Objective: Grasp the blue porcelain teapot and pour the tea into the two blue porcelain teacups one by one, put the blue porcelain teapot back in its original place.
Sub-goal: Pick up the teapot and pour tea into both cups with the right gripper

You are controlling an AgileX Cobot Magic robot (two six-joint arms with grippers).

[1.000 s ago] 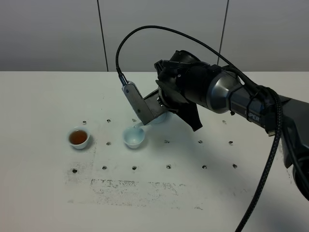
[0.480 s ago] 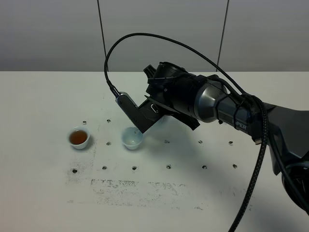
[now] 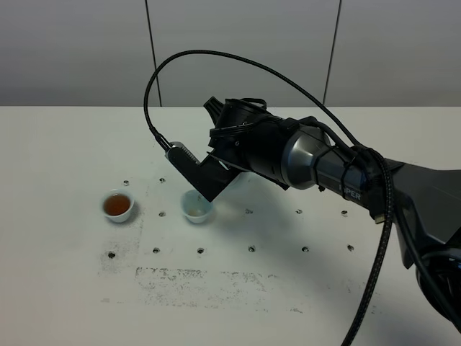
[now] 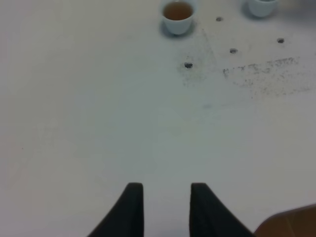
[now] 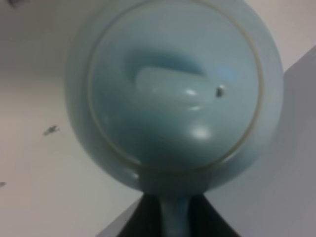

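The teapot (image 5: 173, 98), clenched in the right tool (image 5: 170, 218), is being tipped over the cup (image 3: 196, 207) nearer the high view's centre. A spill onto the surface (image 3: 288, 288) could be caused if the pour is being aimed off-rim. The left tool (image 4: 163, 197) is being held released.

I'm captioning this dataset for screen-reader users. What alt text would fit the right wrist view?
A pale blue porcelain teapot fills the view, seen lid-on with its knob facing the camera. The right hand is shut on its loop handle, dark fingers either side; white table shows behind.
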